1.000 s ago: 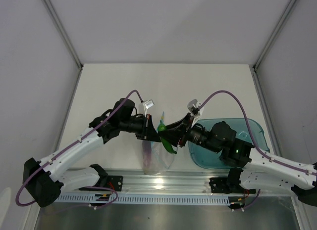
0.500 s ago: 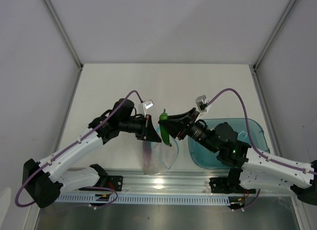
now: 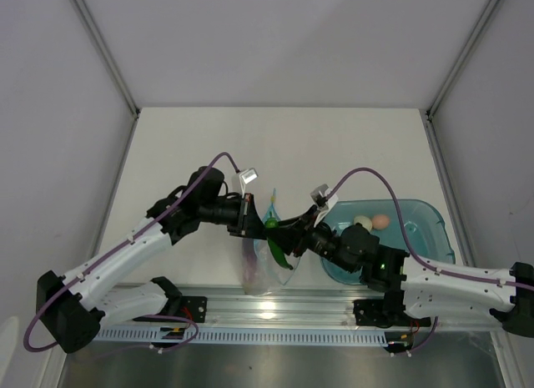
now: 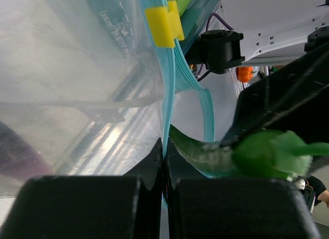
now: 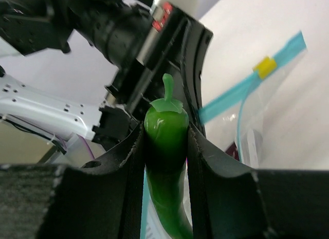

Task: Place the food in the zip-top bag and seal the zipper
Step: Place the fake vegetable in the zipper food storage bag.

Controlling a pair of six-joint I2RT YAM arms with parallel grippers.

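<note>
Two things going on: left fingers [image 4: 139, 198] pinched shut on the bag's [image 4: 77, 69] zipper [image 4: 167, 95] edge, right fingers [image 5: 216, 182] clamping the pepper [image 5: 165, 131] at its mouth. Next up, I'd guess: push it inside, then let go.

Dark green pepper [image 3: 279, 244] tilts tip-first into the clear zip-top bag [image 3: 265, 275], blue zipper [image 4: 167, 95] parted, centre frame; cream egg [image 3: 362, 224], pink egg [image 3: 381, 221] right.

Lab: white-walled enclosure [image 3: 275, 46], aluminium rail [image 3: 275, 309]

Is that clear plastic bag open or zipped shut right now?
Open. The two blue strips of the zipper spread apart, and the green pepper pokes its tip between them.
</note>
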